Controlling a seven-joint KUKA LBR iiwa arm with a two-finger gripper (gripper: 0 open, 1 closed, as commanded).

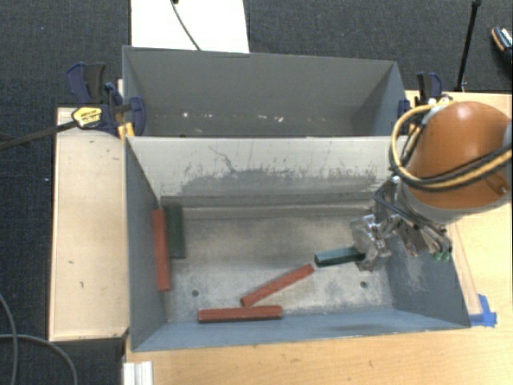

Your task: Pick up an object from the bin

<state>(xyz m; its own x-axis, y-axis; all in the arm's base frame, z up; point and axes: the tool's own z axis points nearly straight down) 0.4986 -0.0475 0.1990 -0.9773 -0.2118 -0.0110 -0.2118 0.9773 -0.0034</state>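
Gripper [370,251]: low at the bin's [264,175] right side, meeting a dark green bar's [337,257] right end; open or closed, cannot tell.
Nearby: a slanted red bar [277,285].

The grey bin [264,175] under me had a scuffed, dusty floor. Against its left wall lay a red bar [163,249], with a green bar [175,231] touching its right side. A second red bar [240,314] lay along the near wall, and a third red bar [278,285] slanted just beyond it. A teal bar [337,257] sat right of centre, at my gripper [370,251].
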